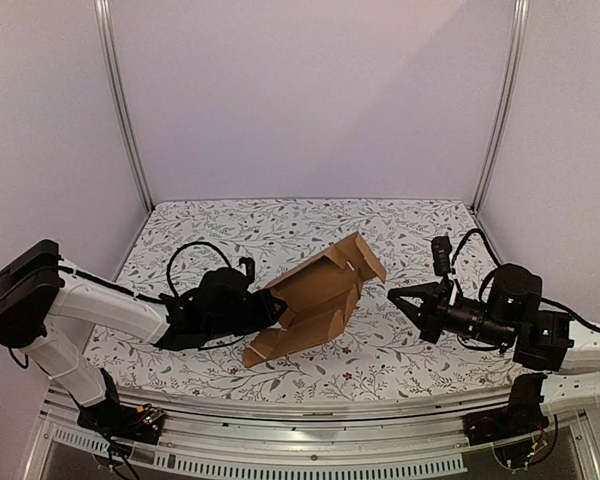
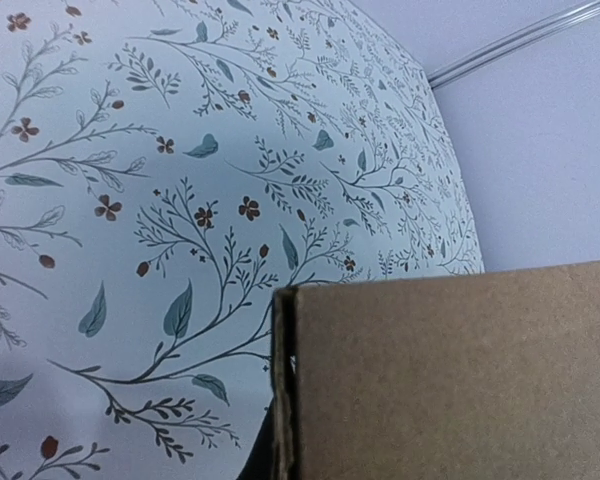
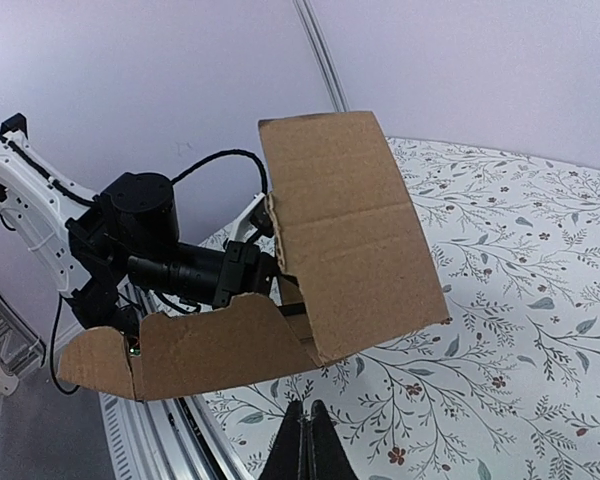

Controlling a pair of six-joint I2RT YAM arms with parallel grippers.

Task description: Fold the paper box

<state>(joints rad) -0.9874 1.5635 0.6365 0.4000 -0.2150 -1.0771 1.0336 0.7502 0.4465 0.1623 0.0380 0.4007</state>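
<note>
**Item:** plain brown, unprinted, die-cut cardboard paper box (image 1: 315, 300).

**Location:** it is sitting around the middle of the white floral-patterned tabletop (image 1: 230, 225), a little toward the near edge, between the two arms. Its near-left corner is dipping toward the tabletop while its far end is rising.

**Condition:** it is standing half formed. One broad creased panel is tilting upward, a lower side wall with a curved cut edge is angling off beneath it, and a small flap is sticking out at the far corner. Nothing is looking tucked or locked.

**Left gripper** (image 1: 270, 308)**:** it is meeting the box's left edge with its jaws pressed almost together, apparently pinching a cardboard wall. In its own wrist view the panel is filling the lower right and hiding the fingers.

**Right gripper** (image 1: 393, 296)**:** it is hovering just off the box's right side, apart from it, with its jaws pressed together on nothing.

**Progress, as a judgement:** the task is looking roughly midway. Some panels are raised, while squaring the walls, folding in the flaps and seating the tabs appear to be awaiting attention.
</note>
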